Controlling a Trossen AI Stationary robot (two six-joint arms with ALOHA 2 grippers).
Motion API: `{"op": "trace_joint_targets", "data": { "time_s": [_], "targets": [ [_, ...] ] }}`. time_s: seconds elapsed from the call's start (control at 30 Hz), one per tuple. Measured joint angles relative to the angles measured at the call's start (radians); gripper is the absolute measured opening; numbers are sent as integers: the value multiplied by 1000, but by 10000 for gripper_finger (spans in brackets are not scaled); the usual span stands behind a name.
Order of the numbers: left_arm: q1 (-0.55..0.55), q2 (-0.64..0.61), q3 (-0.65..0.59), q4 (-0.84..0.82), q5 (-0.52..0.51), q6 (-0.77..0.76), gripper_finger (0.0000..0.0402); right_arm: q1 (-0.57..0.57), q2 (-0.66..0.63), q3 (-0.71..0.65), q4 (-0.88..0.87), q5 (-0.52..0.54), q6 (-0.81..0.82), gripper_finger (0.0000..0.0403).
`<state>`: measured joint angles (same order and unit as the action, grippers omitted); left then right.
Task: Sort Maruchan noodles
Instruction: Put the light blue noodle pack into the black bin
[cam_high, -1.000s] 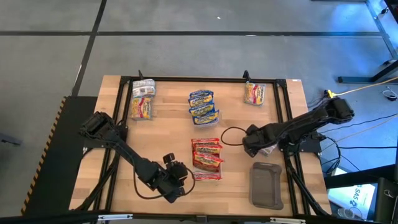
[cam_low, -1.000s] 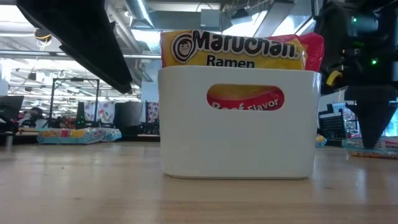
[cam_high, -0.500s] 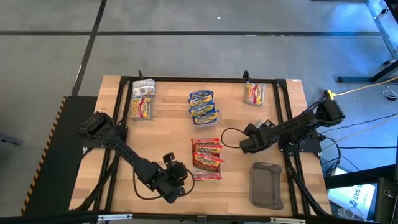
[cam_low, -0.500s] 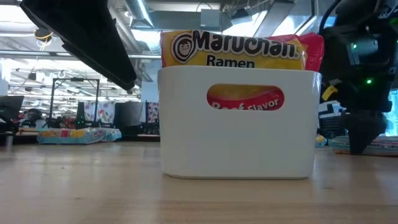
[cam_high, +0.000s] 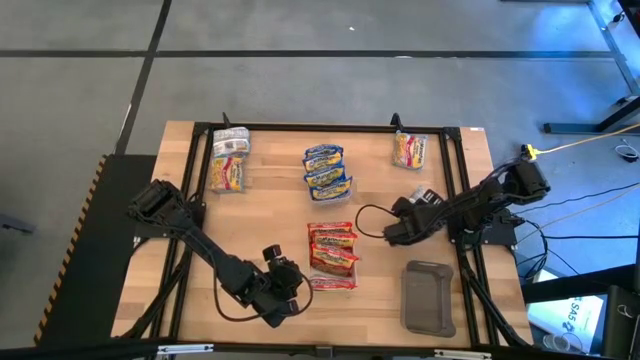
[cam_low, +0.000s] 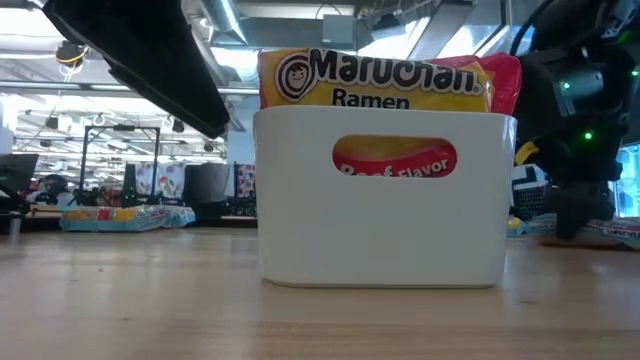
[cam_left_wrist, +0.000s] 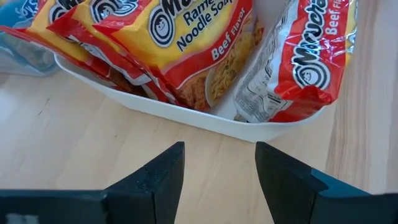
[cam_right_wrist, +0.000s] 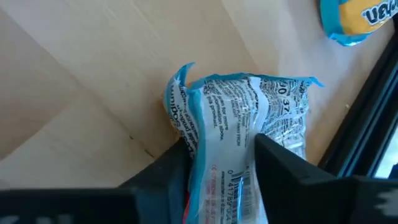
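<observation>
Right hand (cam_right_wrist: 217, 177) closing on blue-edged packet (cam_right_wrist: 249, 118) over counter (cam_high: 270, 200); should lift w/o snagging. Left hand (cam_left_wrist: 217, 165) apart near white tray (cam_left_wrist: 186, 115).

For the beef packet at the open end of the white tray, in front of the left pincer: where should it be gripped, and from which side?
Grip the beef packet by its upper edge, coming from above. It stands on edge, leaning in the white tray, so the tray wall covers its lower part while its upper edge stays exposed. The left pincer is open and apart from it.
</observation>
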<state>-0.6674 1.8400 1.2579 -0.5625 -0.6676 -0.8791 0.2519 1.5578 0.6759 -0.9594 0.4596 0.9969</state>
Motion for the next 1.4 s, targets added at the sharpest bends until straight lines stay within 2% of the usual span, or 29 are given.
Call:
{"op": "trace_joint_targets", "data": {
  "time_s": [0.27, 0.5, 0.7, 0.87, 1.03, 1.27, 1.4],
  "targets": [
    [0, 0, 0, -1, -5, 1, 189, 12, 0, 72, -84, 12, -36, 83],
    [-2, 0, 0, -1, -5, 1, 189, 11, -1, 77, -85, -8, -60, 7],
    [-2, 0, 0, -1, -5, 1, 189, 11, -1, 77, -85, -11, -67, 2],
    [-4, 0, 0, -1, -5, 1, 189, 11, -26, 78, -81, -57, -91, 1],
    [-4, 0, 0, -1, -5, 18, 189, 25, -135, 78, 4, -158, -122, 0],
    [-3, 0, 0, 2, -5, 19, 189, 37, -293, 79, 196, -200, -198, 0],
    [-3, 0, 0, 3, -4, 19, 189, 36, -353, 79, 247, -224, -249, 0]
  ]
}}
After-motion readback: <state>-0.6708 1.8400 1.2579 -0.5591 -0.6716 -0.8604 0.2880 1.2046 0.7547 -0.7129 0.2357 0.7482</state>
